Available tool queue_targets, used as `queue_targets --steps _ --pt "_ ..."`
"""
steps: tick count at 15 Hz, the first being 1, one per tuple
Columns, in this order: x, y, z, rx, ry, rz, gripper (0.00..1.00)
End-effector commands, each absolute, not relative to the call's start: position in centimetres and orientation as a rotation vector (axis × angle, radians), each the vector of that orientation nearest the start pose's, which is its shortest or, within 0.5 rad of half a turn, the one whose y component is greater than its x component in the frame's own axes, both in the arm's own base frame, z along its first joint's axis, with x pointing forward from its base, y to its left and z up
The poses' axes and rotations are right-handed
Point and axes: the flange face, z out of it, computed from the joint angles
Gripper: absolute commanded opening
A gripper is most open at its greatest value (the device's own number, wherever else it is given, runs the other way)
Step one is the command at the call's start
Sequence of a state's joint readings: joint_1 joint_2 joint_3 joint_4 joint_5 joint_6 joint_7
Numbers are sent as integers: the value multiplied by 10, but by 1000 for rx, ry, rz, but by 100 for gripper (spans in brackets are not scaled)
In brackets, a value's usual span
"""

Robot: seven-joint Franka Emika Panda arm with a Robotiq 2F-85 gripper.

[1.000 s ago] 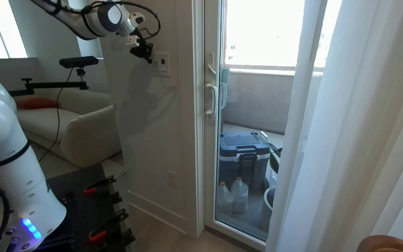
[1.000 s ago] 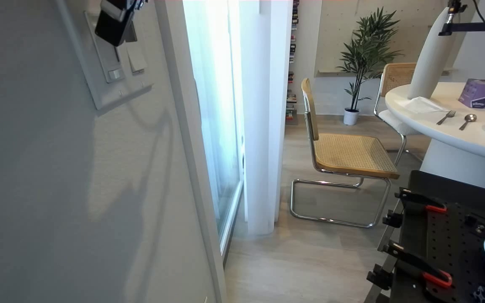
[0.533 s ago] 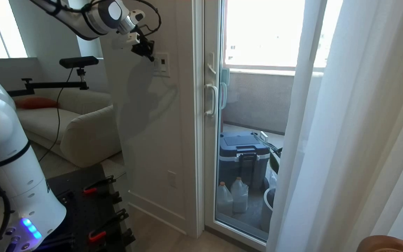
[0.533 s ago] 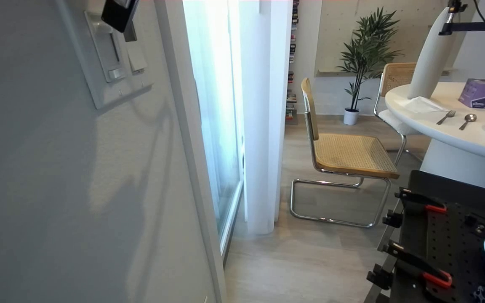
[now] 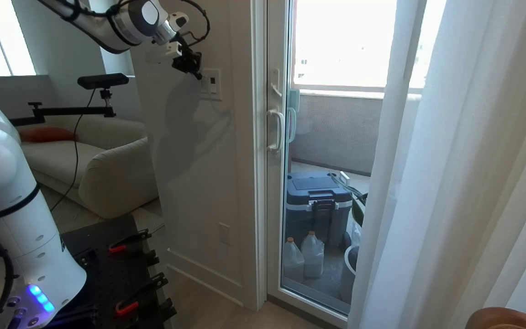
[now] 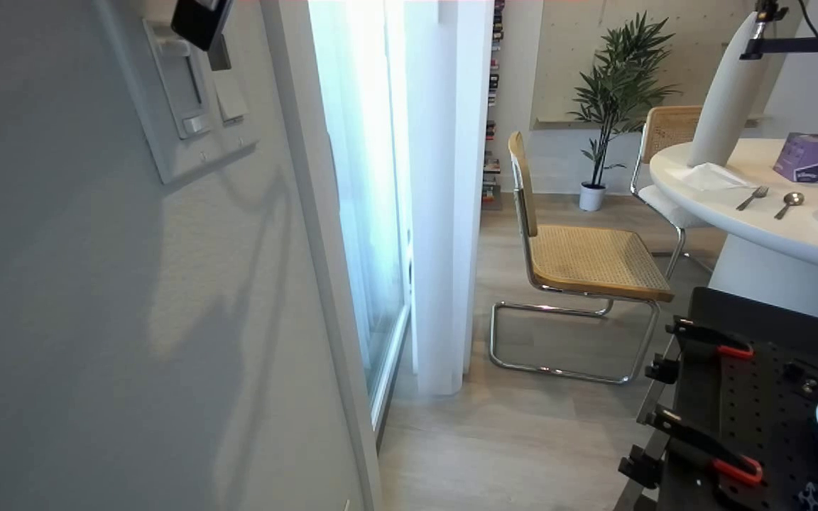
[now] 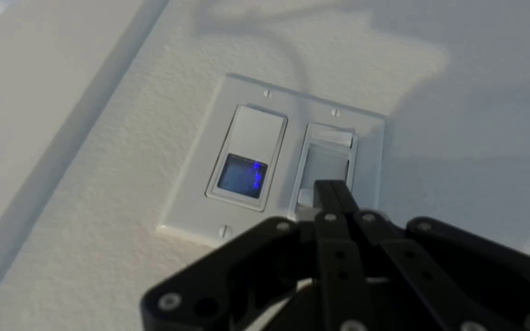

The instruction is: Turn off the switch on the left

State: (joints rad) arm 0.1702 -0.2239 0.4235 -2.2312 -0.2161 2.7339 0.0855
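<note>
Left switch (image 6: 180,89) and right switch (image 6: 230,98) sat side by side on a plate (image 6: 185,163) fixed to the wall (image 6: 61,319), with the pincer (image 7: 332,186) close by the upper end of the left one, its jaws together and nothing visible between them. The step in hand seemed to be pressing, or lining up to press; whether it touched could not be told. The next move likely called for a short, straight push on that switch, clear of its neighbour. The wrist view, apparently upside down, put the left switch on the right, partly covered by the pincer, and alone showed blue light (image 7: 256,175) in the right switch's window (image 7: 235,177). In an exterior view the left switch's lower half (image 6: 185,110) was plain but the pincer was cut off; the arm (image 5: 130,25) behind it showed in an exterior view.
</note>
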Motion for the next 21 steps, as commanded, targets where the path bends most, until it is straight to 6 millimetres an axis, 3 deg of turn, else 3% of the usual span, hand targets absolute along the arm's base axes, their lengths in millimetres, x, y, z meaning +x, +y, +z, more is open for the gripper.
queue_targets --steps 1,8,21 --pt "437 322 540 -2746 -975 -1145 0" --pt "447 327 523 -2743 -933 -1126 0" --pt "451 330 515 -2766 -907 -1123 0"
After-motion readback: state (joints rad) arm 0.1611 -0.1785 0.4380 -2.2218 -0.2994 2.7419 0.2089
